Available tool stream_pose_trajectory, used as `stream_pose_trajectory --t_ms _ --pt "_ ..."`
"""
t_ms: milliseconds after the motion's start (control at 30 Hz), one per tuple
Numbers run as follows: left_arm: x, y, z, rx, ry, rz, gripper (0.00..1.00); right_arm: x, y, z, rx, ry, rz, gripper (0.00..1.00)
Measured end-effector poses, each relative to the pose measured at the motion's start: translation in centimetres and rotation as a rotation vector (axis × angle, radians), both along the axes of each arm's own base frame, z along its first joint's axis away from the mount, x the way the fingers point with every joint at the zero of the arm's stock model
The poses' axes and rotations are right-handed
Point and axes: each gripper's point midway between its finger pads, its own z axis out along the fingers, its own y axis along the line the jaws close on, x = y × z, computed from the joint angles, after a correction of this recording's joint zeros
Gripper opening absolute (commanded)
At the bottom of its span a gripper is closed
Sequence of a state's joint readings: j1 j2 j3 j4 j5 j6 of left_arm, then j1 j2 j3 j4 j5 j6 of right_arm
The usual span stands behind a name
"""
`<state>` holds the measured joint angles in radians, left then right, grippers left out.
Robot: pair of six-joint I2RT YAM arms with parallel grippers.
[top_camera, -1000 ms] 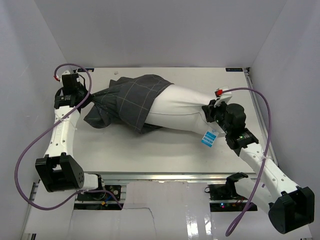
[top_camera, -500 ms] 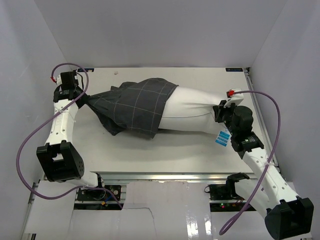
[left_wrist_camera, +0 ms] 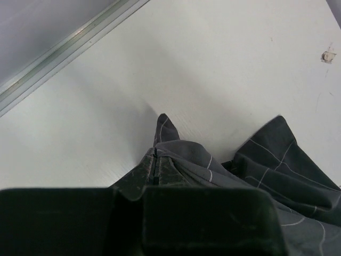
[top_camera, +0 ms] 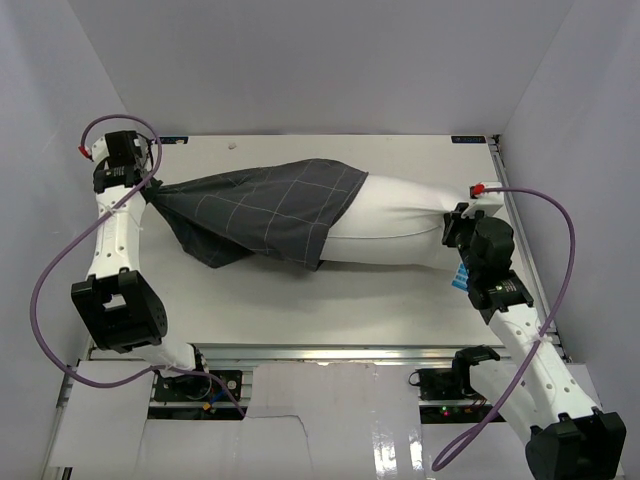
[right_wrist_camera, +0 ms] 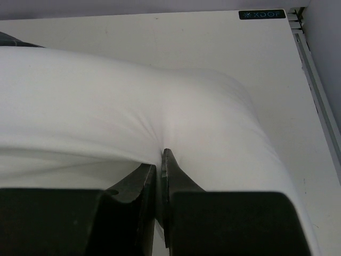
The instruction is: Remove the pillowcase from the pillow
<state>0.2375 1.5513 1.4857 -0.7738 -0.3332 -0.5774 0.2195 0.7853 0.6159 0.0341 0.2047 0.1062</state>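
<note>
The pillow [top_camera: 400, 220] is held up lengthwise 9-to-3 above the tabletop [top_camera: 300, 290]; the left claw [left_wrist_camera: 154, 160] grips the pillowcase [top_camera: 265, 205] at its 9 o'clock end, the right claw [right_wrist_camera: 160, 160] pinches bare pillow at 3 o'clock

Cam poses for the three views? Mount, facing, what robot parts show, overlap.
Top external: above and behind, looking down on the table; left arm and right arm show, left gripper on the pillowcase, right gripper on the pillow.
Left wrist: on that wrist, facing along its shut fingers to the pinched pillowcase corner.
Right wrist: same mount, shut fingers pinching the pillow.
Shared: top and left wrist show the pillowcase; top and right wrist, the pillow.
</note>
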Motion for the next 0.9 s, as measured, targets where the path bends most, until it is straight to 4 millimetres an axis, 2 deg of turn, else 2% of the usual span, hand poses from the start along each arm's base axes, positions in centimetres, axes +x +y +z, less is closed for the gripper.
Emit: stream_pose_trajectory --t_ms 233,500,900 --pt "1.0 0.6 0.0 -0.006 0.020 0.009 0.00 -0.1 -0.8 -0.3 0.005 0.004 -0.038 0.08" --pt "1.8 2.7 -0.6 -0.017 0.057 0.050 0.00 -0.1 -1.1 -0.2 0.014 0.003 -0.049 0.08" --pt "1.0 4.1 -1.7 -0.046 0.092 0.080 0.00 -0.2 -1.7 0.1 0.019 -0.006 -0.067 0.08"
